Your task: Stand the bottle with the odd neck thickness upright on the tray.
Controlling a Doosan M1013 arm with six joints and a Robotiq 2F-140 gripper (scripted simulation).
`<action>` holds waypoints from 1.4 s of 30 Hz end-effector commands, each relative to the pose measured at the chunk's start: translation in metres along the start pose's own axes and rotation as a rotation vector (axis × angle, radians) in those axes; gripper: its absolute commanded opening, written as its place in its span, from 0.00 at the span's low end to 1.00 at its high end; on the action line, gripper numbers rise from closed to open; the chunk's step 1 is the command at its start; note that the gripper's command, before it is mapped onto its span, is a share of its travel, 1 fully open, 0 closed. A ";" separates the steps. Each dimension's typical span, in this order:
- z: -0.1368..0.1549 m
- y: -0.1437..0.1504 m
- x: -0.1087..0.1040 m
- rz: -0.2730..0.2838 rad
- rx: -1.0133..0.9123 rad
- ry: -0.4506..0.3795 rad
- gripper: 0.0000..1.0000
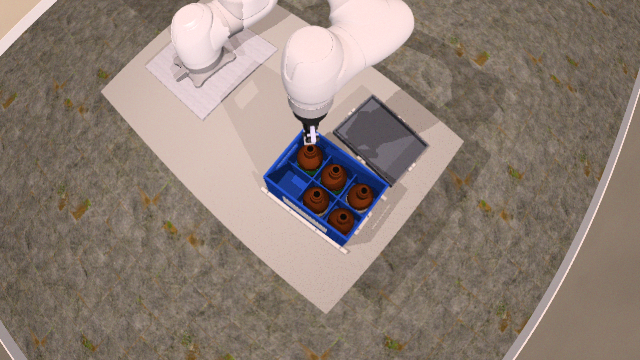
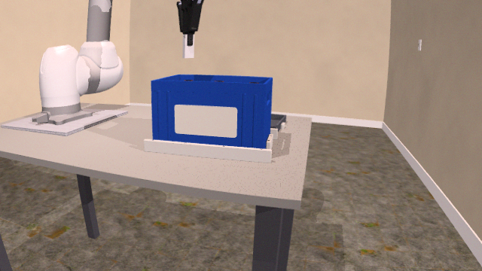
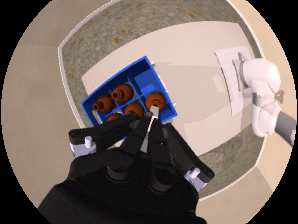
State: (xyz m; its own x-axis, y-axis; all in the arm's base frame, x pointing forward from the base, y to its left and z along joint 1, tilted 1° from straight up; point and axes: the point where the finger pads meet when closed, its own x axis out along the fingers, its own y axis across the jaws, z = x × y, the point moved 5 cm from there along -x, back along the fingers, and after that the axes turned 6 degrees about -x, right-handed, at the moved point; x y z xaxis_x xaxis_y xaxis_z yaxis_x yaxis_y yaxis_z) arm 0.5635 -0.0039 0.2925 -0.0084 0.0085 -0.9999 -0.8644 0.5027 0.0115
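Observation:
The blue crate (image 1: 274, 188) (image 2: 211, 94) stands level on the table. Several brown bottles stand upright in it: one at the back left (image 1: 310, 159) (image 3: 156, 100), one at the back middle (image 1: 333, 179), one at the back right (image 1: 360, 198), one at the front middle (image 1: 315, 201) and one at the front right (image 1: 341, 222). The front-left compartment holds no bottle. My gripper (image 1: 310, 141) (image 2: 188, 56) (image 3: 153, 112) is shut on nothing, above the crate near the back-left bottle. The dark grey tray (image 1: 395, 150) (image 2: 278, 121) lies level behind the crate, with no bottle on it. Neck widths cannot be told apart.
White rails run along the crate's front (image 1: 305, 221) (image 2: 211, 150) and right side. The crate's high walls and inner dividers surround the bottles. The arm's base plate (image 1: 205, 107) (image 2: 68, 129) lies at the table's far left.

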 end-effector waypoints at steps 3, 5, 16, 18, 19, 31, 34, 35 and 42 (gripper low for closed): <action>0.003 0.002 0.000 -0.001 0.000 0.001 0.38; 0.003 0.002 0.000 -0.001 0.000 0.001 0.38; 0.003 0.002 0.000 -0.001 0.000 0.001 0.38; 0.003 0.002 0.000 -0.001 0.000 0.001 0.38; 0.003 0.002 0.000 -0.001 0.000 0.001 0.38; 0.003 0.002 0.000 -0.001 0.000 0.001 0.38; 0.003 0.002 0.000 -0.001 0.000 0.001 0.38; 0.003 0.002 0.000 -0.001 0.000 0.001 0.38; 0.003 0.002 0.000 -0.001 0.000 0.001 0.38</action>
State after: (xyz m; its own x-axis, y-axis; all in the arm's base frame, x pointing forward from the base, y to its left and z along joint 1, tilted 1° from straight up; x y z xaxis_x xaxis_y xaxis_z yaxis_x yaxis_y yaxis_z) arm 0.5634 0.0001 0.2923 -0.0082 0.0072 -0.9999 -0.8644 0.5026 0.0107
